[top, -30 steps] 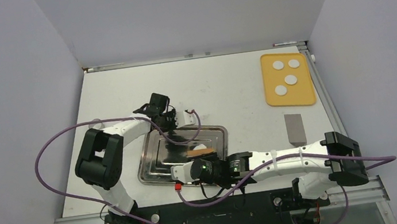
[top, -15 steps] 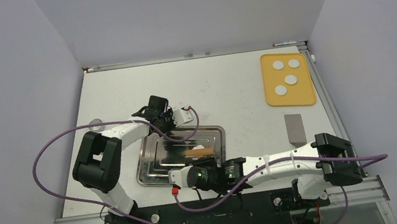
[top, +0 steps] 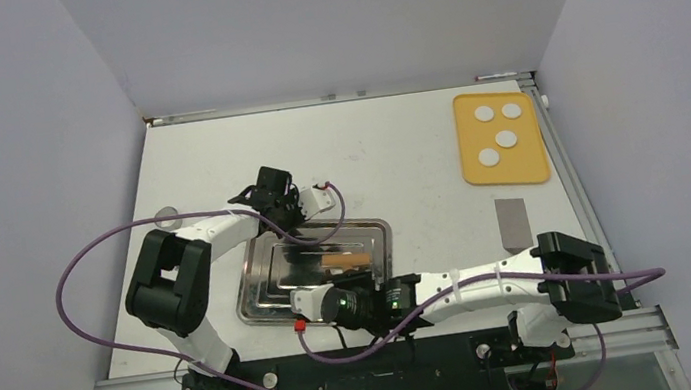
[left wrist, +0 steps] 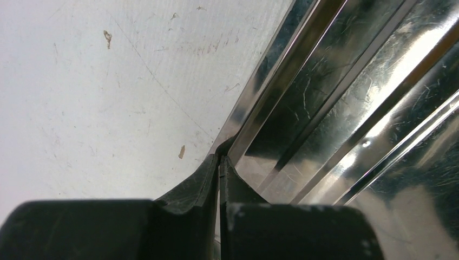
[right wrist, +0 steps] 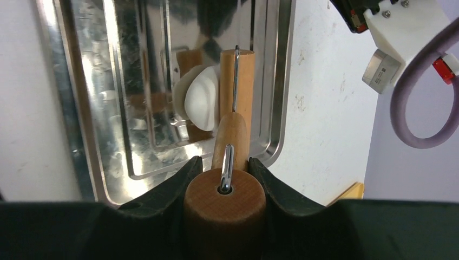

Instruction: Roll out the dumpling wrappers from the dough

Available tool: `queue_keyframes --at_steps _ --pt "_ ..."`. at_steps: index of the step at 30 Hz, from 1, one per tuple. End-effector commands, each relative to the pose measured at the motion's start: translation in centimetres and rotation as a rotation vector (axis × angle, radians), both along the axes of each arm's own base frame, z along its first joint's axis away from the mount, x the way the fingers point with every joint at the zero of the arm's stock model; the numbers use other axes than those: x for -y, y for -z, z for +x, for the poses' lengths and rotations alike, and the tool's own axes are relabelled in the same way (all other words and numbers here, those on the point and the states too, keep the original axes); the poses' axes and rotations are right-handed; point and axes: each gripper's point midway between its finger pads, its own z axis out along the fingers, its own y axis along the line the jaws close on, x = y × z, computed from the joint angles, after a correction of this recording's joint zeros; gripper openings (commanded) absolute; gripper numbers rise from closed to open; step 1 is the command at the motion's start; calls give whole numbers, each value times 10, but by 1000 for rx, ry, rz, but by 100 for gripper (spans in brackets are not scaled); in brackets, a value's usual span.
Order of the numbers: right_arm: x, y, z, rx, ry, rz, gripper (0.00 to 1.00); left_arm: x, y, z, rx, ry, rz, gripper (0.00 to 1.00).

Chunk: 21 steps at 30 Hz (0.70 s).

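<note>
- Arms: left tool (left wrist: 219, 162) closed at the tray's (right wrist: 76, 135) far rim; right tool (right wrist: 224, 162) clamped on the rolling pin (right wrist: 236, 81) at the near rim.
- On the yellow board (top: 529, 166), well apart across the tabletop (top: 396, 148), the dumpling wrappers (top: 508, 138) are laid.

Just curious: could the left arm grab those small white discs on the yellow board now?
Probably not: the left gripper is clamped on the shiny metal tray's rim, far from the small white discs.
</note>
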Motion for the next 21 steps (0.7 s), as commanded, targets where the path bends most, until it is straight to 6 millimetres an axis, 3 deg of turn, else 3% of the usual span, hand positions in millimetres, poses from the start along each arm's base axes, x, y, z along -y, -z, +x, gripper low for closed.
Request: queue_keyframes --at_steps 1,10,12,17,19,21 --pt "14 36 -52 -174 -37 -71 8 -21 27 -34 -147 -50 48 0" --pt "10 34 -7 -127 7 -76 8 -20 28 -34 -151 -49 45 0" --pt "11 35 -13 -124 -2 -109 8 -19 28 -35 -151 -50 43 0" --pt "10 37 -56 -160 -45 -114 8 -19 28 -36 -155 -55 42 0" --pt "10 40 -59 -177 -34 -85 8 -19 29 -36 -158 -55 40 0" --pt "11 45 -50 -160 -17 -86 8 -19 29 -36 -161 -54 37 0"
